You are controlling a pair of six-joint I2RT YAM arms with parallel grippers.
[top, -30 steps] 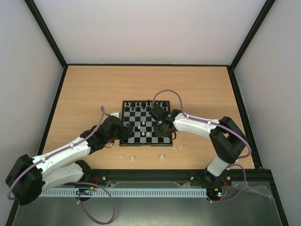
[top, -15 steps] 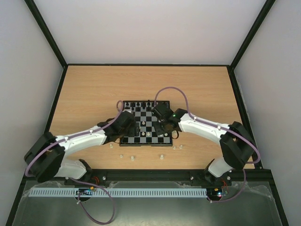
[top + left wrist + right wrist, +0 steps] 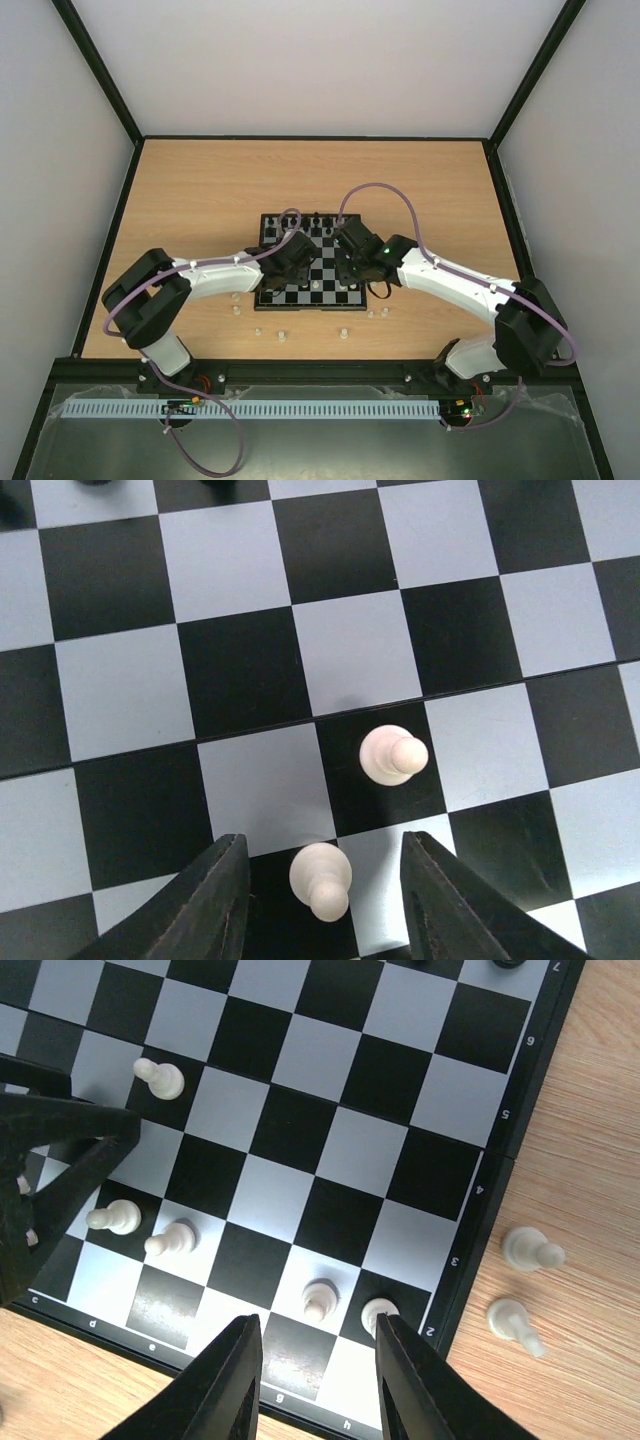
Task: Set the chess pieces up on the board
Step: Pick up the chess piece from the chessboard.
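A standing whitish pawn (image 3: 320, 880) is being straddled by the left gripper (image 3: 322, 845), fingers being held apart, the pawn centred between them, untouched.

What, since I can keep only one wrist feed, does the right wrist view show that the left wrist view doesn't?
Only the right wrist view shows the board's black rim, the wooden table, two white pieces off the board beside it, and several more standing on the squares. Only the left wrist view gives a close look at one white pawn between the left pincer's fingers, not touched by them, with a second pawn just beyond. Both show the checks, white chessmen and an open pincer; the right pincer grips nothing.
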